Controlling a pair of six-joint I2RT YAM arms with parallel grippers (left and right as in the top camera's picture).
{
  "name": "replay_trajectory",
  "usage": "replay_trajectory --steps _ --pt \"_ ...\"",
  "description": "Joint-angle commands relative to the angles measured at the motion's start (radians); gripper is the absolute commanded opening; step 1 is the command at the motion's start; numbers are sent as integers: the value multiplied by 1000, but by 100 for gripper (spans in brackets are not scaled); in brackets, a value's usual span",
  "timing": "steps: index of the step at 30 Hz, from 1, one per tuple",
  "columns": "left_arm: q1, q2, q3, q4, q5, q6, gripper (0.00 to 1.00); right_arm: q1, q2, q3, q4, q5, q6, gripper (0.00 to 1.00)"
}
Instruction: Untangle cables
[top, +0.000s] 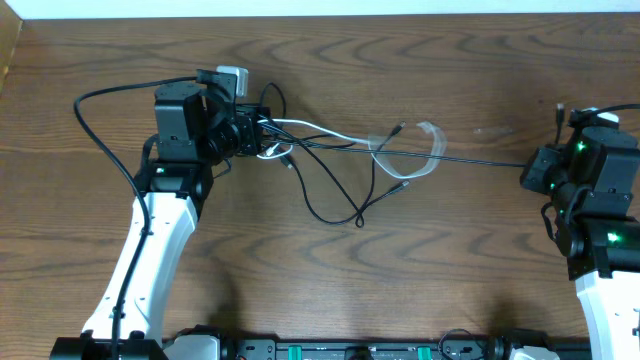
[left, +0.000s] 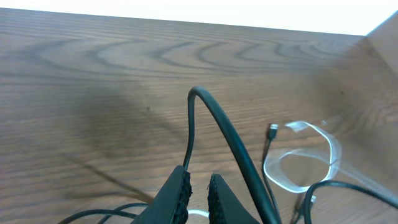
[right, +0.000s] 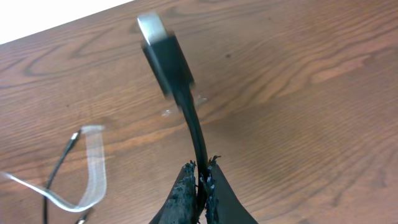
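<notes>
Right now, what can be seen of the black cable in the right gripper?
The black cable is thin, smooth and rubbery-looking, ending in a black plug with a silver metal tip. The right gripper is shut on it just behind the plug, which sticks out past the fingers. Overhead, it runs taut leftward into the tangle.

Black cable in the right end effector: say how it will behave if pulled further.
Probably floppy over length: the black cable runs straight because it is stretched between the right end effector and the tangle, whose strands lie in loose curves. Over a short length it seems stiffer: the plug end stands up above the fingers. Likely light, being thin.
</notes>
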Motion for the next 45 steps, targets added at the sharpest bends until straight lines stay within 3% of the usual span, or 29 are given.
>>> replay_trajectory --steps 1,2,6,13,18,26,30,45 --pt "30 -10 -3 -5 -75 10 14 -25 -13 9 -3 120 3 1" --pt "30 -10 -3 -6 -74 10 14 -25 -13 9 -2 105 3 3" --pt "30 -10 -3 -14 -33 10 9 -25 -13 9 1 21 -8 31" --pt "29 -10 -3 -13 124 59 8 -24 -10 9 56 -472 -272 62" --pt "29 -10 -3 -12 206 60 8 -23 -10 8 77 -634 -299 83" --pt "-16 -10 -3 8 414 134 8 -16 31 8 76 -929 -461 87" --pt "-72 -10 -3 18 435 172 8 29 64 8 76 -1028 -558 87" --pt "-238 -10 -3 161 431 171 8 304 168 8 129 -1015 -652 85"
